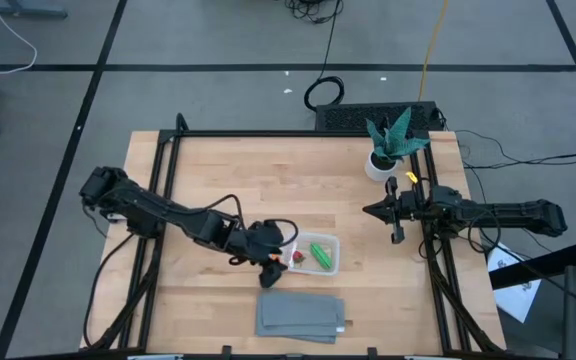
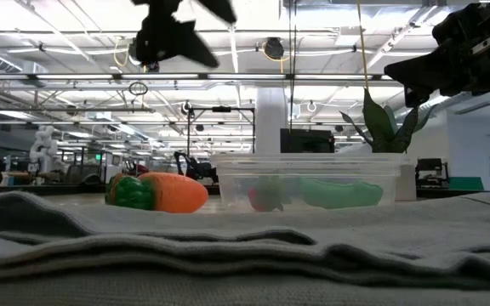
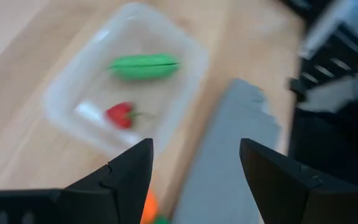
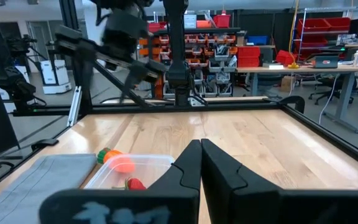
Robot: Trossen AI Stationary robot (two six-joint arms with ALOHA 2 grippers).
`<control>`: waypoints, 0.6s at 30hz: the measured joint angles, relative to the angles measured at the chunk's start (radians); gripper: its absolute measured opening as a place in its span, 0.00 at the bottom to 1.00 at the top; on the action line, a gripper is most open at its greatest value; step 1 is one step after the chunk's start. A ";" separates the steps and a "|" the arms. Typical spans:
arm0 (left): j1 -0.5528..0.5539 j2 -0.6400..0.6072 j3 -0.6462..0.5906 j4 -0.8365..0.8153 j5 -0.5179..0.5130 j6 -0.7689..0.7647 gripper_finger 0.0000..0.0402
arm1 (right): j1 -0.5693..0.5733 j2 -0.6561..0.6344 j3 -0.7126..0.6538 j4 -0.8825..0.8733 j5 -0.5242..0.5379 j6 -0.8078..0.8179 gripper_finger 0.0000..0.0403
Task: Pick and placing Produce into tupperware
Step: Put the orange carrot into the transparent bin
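The carrot [image 2: 162, 192] lay on the bench just outside the tupperware [image 1: 314, 253], on the side facing the left arm, directly beneath the left claw [image 3: 191, 180], fingers apart; the right claw [image 4: 199, 163], fingers together, waited near the bench's right edge.

Two dark jointed arms, black cables

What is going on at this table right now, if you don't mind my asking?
The robot is sorting toy produce into the tupperware. The green pod and red berry already lie inside it. The carrot rests on the table just outside the box, and the left pincer hovers open above that spot. The right pincer waits shut near the potted plant, apart from everything.
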 joint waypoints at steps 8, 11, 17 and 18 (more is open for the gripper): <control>0.016 0.048 -0.001 -0.150 -0.022 -0.199 0.61 | 0.000 0.000 0.000 0.000 0.000 0.000 0.00; 0.015 0.082 -0.001 -0.151 0.026 -0.210 0.61 | 0.000 0.000 0.000 0.000 0.000 0.000 0.00; 0.021 0.124 -0.001 -0.164 0.088 -0.216 0.61 | 0.000 0.000 0.000 0.000 0.000 0.000 0.00; 0.021 0.130 -0.001 -0.169 0.098 -0.214 0.61 | 0.000 0.000 0.000 0.000 0.000 0.000 0.00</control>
